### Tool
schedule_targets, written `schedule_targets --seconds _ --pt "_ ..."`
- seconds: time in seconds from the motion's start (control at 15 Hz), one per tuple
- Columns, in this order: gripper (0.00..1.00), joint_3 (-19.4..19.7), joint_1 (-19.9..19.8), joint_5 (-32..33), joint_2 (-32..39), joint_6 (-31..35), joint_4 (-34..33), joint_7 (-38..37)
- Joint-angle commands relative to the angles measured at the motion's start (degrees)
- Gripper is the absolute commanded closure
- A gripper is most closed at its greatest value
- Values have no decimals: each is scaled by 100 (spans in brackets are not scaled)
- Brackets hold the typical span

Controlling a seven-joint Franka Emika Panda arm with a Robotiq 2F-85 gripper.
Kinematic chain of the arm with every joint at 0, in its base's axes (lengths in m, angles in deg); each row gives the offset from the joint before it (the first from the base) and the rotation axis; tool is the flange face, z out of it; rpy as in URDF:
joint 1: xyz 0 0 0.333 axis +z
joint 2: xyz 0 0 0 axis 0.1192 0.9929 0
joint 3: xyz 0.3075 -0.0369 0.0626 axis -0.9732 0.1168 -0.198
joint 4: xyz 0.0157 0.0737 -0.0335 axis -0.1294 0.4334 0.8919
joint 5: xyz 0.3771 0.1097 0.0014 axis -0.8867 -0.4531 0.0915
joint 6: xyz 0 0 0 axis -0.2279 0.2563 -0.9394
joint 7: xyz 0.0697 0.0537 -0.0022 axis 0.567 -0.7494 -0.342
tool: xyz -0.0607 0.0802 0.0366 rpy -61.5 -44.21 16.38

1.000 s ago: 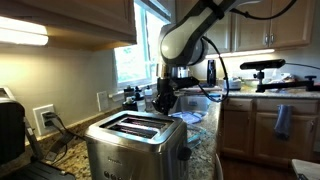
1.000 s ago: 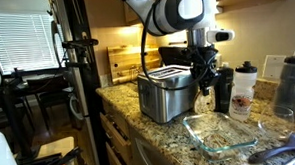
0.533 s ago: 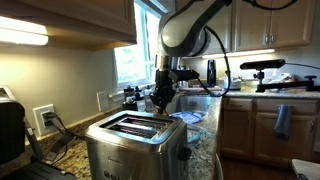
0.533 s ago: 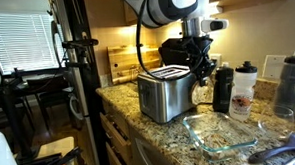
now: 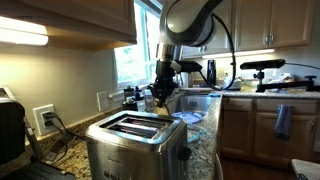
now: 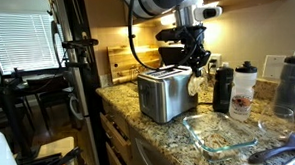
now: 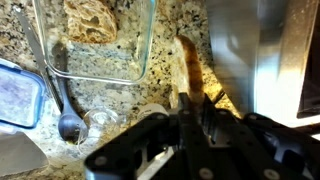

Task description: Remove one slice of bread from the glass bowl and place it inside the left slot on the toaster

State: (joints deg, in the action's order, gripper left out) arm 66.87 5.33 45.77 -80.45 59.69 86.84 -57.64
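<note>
My gripper is shut on a slice of bread, which hangs edge-on below the fingers. It is held in the air beside the steel toaster, near its top, not over a slot. The glass bowl lies on the granite counter and holds another slice. The toaster's two slots are empty.
A black bottle and two water bottles stand behind the bowl. A spoon and a blue-lidded container lie beside the bowl. A black appliance stands at the counter's far end.
My gripper has risen with the bread slice, from low beside the toaster to about the height of the toaster's top. The bowl and toaster have not moved.
</note>
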Motion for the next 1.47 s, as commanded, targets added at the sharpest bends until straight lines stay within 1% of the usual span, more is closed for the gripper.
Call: schedule_targets --seconds 0.0,0.8,1.4 --pt "92 -58 33 11 -488 -142 302 -94" --pt "92 -240 41 145 -805 -242 225 -126" --pt "92 -460 76 314 -1087 -294 197 -163"
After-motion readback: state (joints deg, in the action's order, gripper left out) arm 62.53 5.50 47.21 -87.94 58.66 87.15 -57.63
